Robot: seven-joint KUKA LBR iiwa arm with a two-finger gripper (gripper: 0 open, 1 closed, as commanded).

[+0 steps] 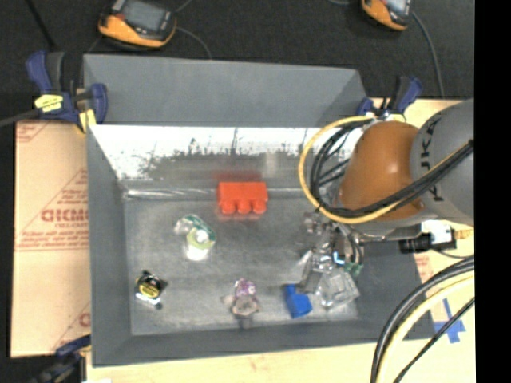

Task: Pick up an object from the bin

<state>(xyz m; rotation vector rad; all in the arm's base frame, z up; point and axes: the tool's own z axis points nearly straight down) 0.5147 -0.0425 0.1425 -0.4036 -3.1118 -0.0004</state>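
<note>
Clutter in the grey metal bin (112, 238) is sparse, and we read it from the left. Near the left wall lies a small black-and-yellow object (148, 287). Right of it and farther back is a clear plastic piece with a green-and-white part (196, 238). Toward the far middle sits a red plastic brick with three studs (242, 198), and by the near wall lies a pale pink translucent trinket (243, 296). Further right comes a small blue plastic block (297, 302), with a crumpled clear plastic piece (342, 290) just beside it.

The end effector (326, 268) hangs over these two in the near right corner. Whether it is spread or pressed together we cannot tell, and we see nothing clearly held. We judge the blue block the likelier pick: light, stiff and probably smooth, so best taken across two opposite flat sides. The clear piece looks thin and slippery, and may flex or slide out under a pinch.
</note>
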